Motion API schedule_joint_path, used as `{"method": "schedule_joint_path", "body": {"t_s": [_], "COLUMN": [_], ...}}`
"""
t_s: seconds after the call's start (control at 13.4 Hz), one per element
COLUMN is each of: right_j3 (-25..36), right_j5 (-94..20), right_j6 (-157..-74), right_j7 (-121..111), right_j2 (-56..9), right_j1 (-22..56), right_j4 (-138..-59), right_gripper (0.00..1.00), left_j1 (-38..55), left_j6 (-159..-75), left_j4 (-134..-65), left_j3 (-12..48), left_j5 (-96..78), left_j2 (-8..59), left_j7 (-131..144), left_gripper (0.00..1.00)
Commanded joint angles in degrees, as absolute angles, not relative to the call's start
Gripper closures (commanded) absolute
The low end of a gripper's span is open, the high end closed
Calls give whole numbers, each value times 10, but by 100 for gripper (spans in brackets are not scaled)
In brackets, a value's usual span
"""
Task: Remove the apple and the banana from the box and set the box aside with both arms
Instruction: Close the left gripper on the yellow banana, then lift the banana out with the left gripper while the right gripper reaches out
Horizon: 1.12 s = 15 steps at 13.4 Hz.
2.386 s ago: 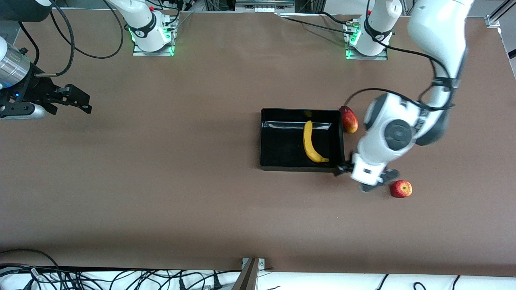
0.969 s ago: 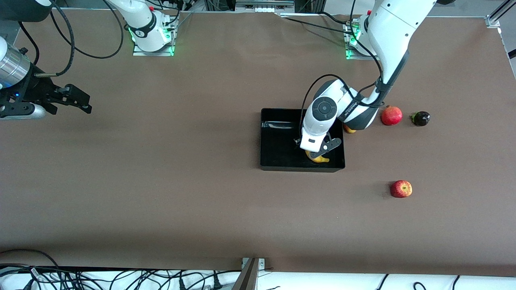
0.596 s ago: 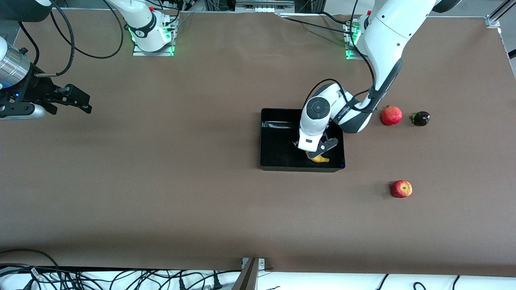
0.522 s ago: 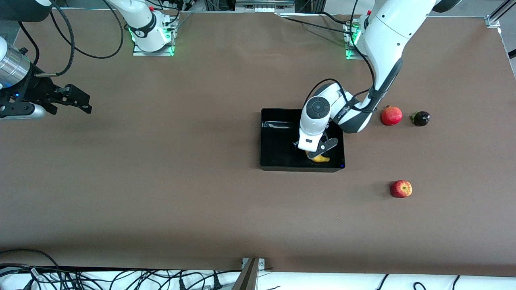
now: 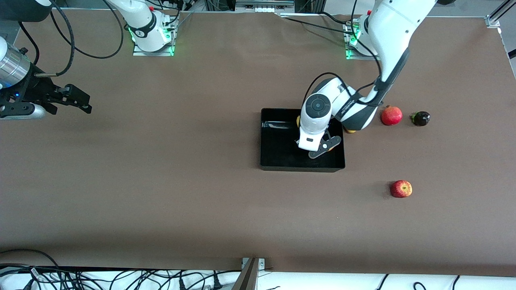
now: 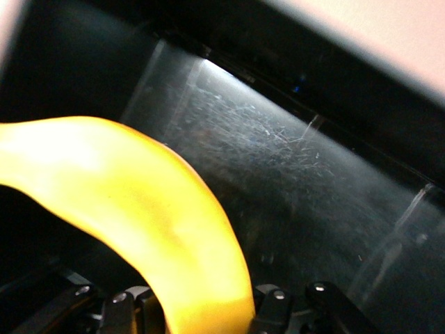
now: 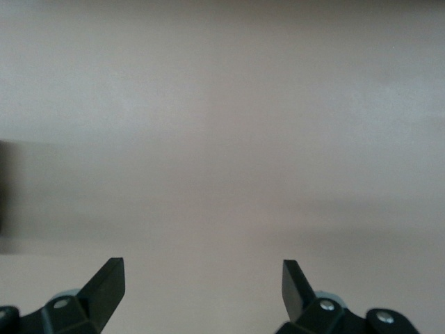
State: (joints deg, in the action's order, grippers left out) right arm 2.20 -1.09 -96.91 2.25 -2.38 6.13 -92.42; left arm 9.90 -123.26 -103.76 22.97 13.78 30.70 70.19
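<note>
brown table under both arms. black tray toward left arm's end. left gripper over tray interior, fingers clamped on banana, banana lifted off tray floor. apple on table, nearer front camera than tray. pomegranate and small dark fruit beside tray. right gripper waits at right arm's end, fingers spread wide, holding nothing.

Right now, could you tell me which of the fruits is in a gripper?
The banana: the left gripper is shut on it over the tray. The apple lies alone on the table.
</note>
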Motion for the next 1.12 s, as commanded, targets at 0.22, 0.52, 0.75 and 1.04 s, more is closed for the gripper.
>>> {"method": "schedule_joint_path", "body": {"t_s": [0.22,0.52,0.75,1.04], "right_j3": [18,16,14,15], "right_j5": [-4,-7,-12,-6], "right_j6": [-964,-966,-974,-966], "right_j7": [24,23,24,12], "right_j2": [-25,-25,-37,-59], "right_j1": [61,62,79,119], "right_j4": [-916,-916,-914,-918], "right_gripper": [0,0,0,0], "left_j1": [-1,-65,-71,-77], "left_j6": [-957,-967,-1091,-1271], "left_j4": [-892,-892,-893,-896], "left_j3": [229,124,6,-46], "left_j5": [43,48,40,-20], "left_j2": [251,245,291,385], "left_j7": [453,192,-11,-136], "left_gripper": [100,100,100,100]}}
